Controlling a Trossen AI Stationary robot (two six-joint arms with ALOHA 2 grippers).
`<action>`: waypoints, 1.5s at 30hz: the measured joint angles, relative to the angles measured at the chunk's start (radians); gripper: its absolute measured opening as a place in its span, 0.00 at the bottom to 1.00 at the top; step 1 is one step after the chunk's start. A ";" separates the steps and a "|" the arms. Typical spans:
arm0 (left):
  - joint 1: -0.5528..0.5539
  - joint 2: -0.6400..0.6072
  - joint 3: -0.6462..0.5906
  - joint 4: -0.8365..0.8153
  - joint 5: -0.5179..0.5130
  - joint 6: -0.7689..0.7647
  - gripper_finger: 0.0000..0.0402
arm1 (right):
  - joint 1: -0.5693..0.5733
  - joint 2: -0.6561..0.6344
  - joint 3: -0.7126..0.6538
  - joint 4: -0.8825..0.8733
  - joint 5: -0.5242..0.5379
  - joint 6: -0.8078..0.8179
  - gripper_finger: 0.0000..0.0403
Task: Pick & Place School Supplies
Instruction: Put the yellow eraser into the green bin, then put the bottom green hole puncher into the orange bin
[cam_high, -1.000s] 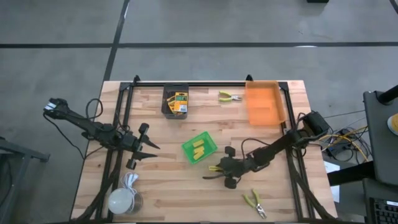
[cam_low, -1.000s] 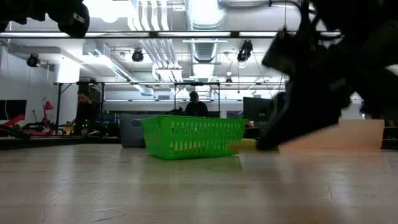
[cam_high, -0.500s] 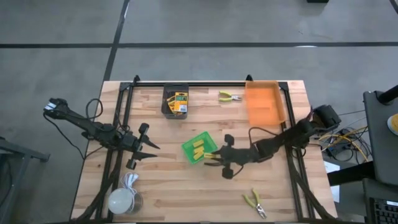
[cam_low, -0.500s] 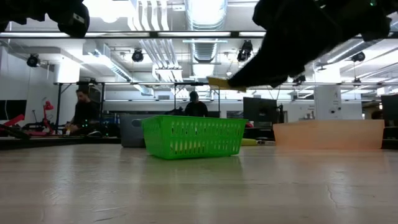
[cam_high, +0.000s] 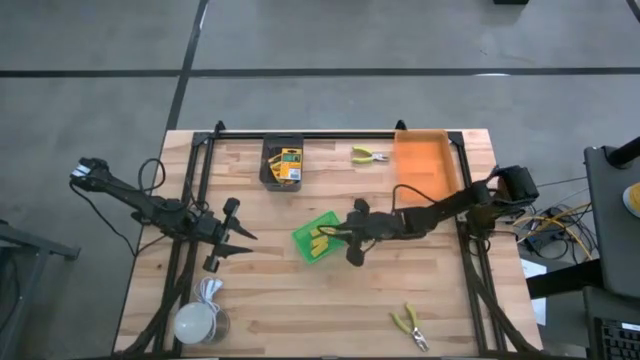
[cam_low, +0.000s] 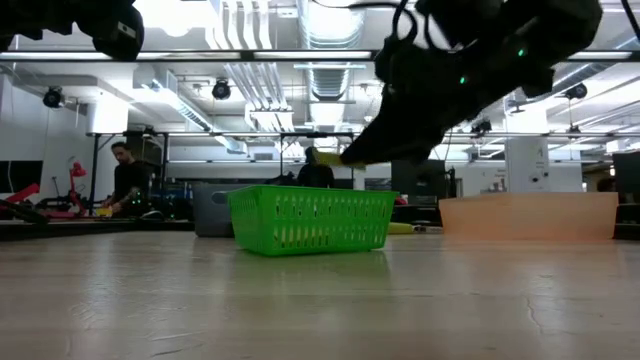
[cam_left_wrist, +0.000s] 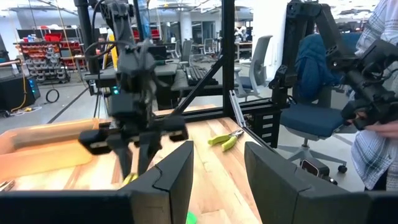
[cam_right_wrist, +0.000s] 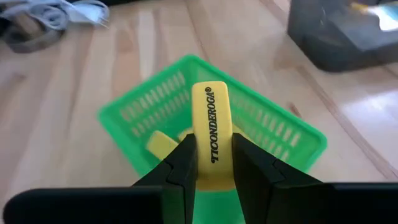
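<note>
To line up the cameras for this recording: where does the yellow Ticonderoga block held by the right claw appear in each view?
High view: yellow rectangular Ticonderoga block at the right claw, over the green plastic mesh basket.
Low view: a yellow sliver under the dark claw, above the basket.
Left wrist view: cannot be told apart.
Right wrist view: centre, clamped between the fingers, over the basket.
Shared landmark: the green basket.
</note>
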 joint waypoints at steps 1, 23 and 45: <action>0.000 0.000 0.000 0.000 0.000 0.000 0.37 | -0.009 0.015 0.000 0.009 -0.008 0.001 0.19; 0.000 0.000 0.000 -0.018 0.000 0.000 0.37 | -0.058 0.177 0.067 0.048 -0.127 -0.002 0.24; 0.000 0.007 0.000 -0.026 0.000 0.000 0.37 | -0.058 0.115 0.107 0.084 -0.132 -0.105 0.31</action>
